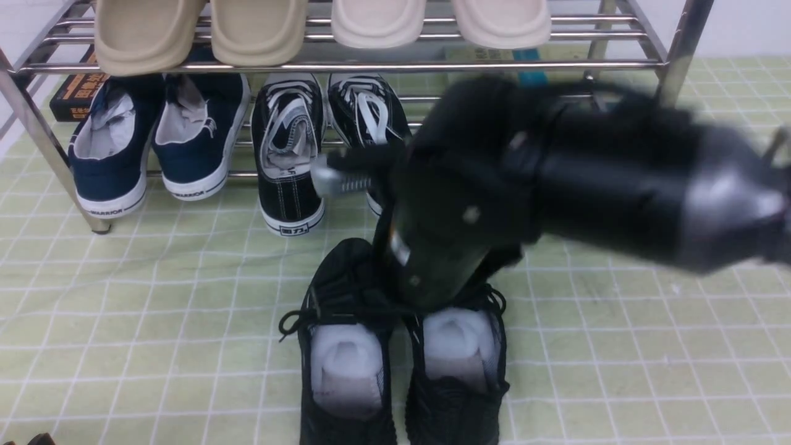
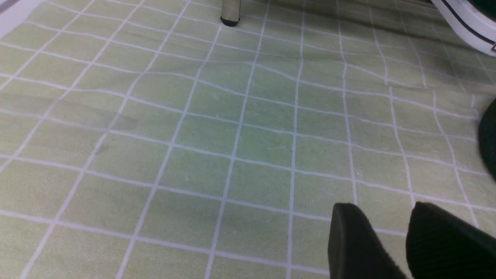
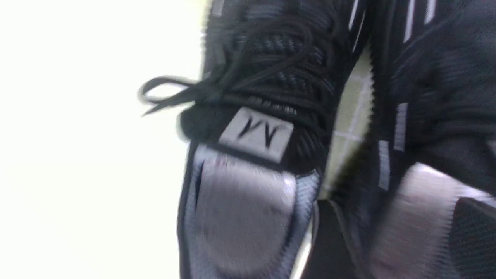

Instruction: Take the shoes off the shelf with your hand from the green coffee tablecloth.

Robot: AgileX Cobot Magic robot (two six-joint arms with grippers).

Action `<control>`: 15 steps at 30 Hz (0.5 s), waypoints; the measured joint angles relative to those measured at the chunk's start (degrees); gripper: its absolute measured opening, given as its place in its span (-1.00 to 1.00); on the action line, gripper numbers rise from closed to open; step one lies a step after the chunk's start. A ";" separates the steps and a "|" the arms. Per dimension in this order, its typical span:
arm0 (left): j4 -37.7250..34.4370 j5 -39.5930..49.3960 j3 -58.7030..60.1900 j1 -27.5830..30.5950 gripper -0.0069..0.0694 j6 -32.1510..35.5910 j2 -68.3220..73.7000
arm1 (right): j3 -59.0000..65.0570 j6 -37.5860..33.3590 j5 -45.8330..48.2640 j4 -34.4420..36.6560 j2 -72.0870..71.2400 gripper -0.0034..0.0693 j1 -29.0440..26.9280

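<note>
The black knit shoes stand side by side on the green tablecloth (image 1: 154, 321) in front of the chrome shelf (image 1: 673, 55), heels toward me. The left shoe (image 1: 346, 371) and the right shoe (image 1: 457, 364) both show white paper stuffing. My right gripper (image 1: 432, 296) points down over the right shoe, blurred. In the right wrist view my right gripper (image 3: 395, 221) is open: one finger (image 3: 329, 240) sits between the left shoe (image 3: 255, 77) and the right shoe (image 3: 438, 77), the other finger (image 3: 476, 232) is over the stuffing. My left gripper (image 2: 391, 232) is open and empty, low over the cloth (image 2: 217, 128).
On the shelf's lower tier stand navy sneakers (image 1: 154, 142) and black canvas sneakers with white soles (image 1: 290, 148). Beige slippers (image 1: 204, 31) lie on the upper tier. A shelf leg foot (image 2: 230, 17) and a white shoe sole (image 2: 469, 23) show in the left wrist view.
</note>
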 joint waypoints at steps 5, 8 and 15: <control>0.03 0.00 0.00 0.00 -0.19 0.00 0.00 | -6.20 -10.81 7.40 -3.39 -7.25 -0.04 0.00; 0.03 0.00 0.00 0.00 -0.19 0.00 0.00 | -6.71 -14.46 8.01 -4.79 -11.92 -0.30 -0.04; 0.03 0.00 0.00 0.00 -0.19 0.00 0.00 | -3.60 -17.27 8.91 -5.55 -28.93 -0.94 -0.04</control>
